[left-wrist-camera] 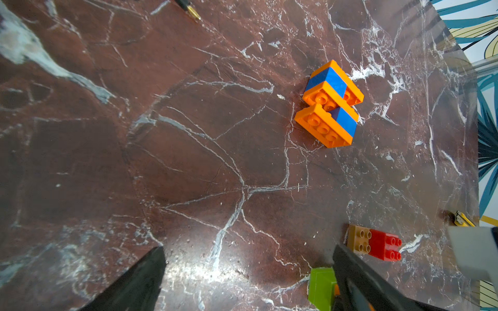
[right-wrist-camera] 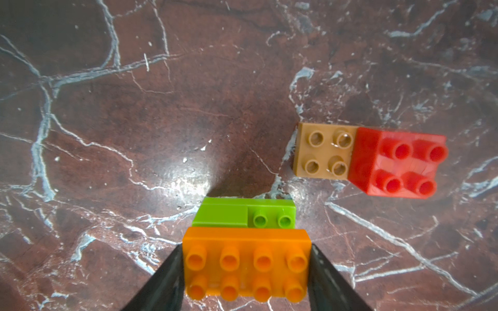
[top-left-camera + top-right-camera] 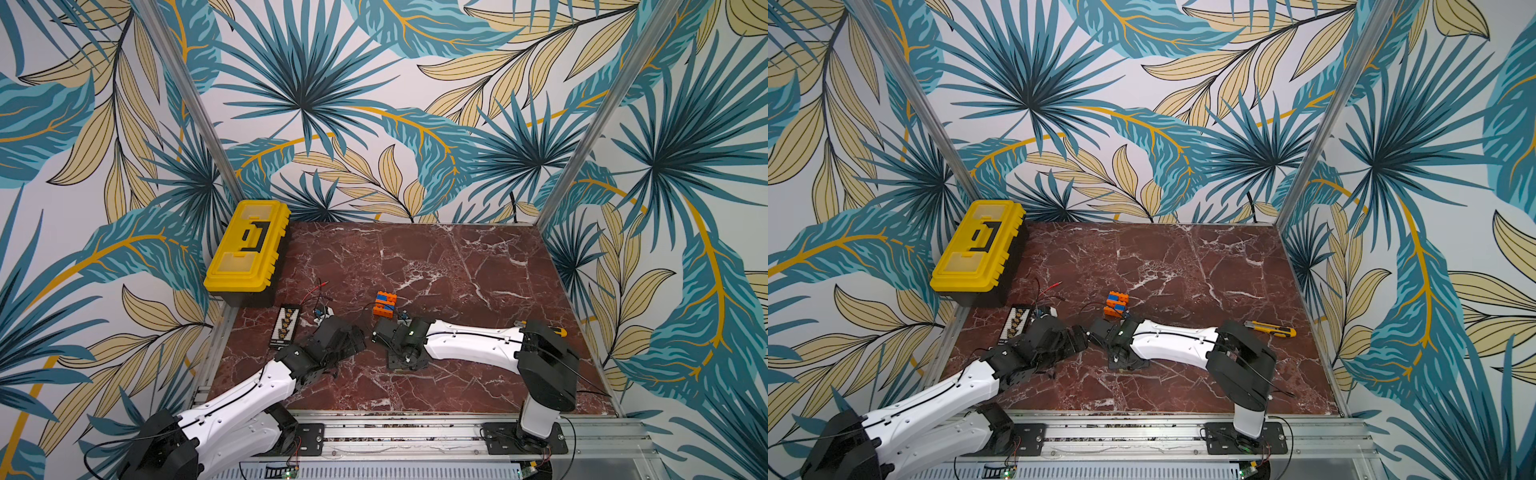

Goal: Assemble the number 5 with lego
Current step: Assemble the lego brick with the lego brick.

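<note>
1. The black-and-white strip [image 3: 284, 325], left of the orange-and-blue lego stack [image 3: 384, 304], carries a row of yellow marks and a line of print too small to read.
2. The yellow toolbox [image 3: 246, 249] stands farther back and left of that stack. Any lettering on its lid cannot be made out.
3. The right gripper [image 2: 246, 249] pinches an orange eight-stud brick [image 2: 245, 269] by its short ends, one finger on each.
4. A lime green brick [image 2: 244, 214] lies against that brick, just past the fingertips. Whether the two are joined cannot be told.
5. The left gripper [image 1: 249, 249] has its jaws spread wide over the marble tabletop [image 1: 188, 161] and holds nothing. One finger half hides the green brick.
6. A tan brick [image 2: 323, 150] and a red brick [image 2: 396, 167] touch side by side, on the robot's side of the stack and apart from it.
7. In both top views the wrists cover these loose bricks and the fingertips. Only the stack shows, just beyond the two grippers.
8. The yellow utility knife [image 3: 1271, 329], well right of the stack, shows whole in a top view. In the left wrist view the right arm hides part of it.
9. Red and black wires [image 3: 318, 291] between strip and stack end in parts too small to identify.
</note>
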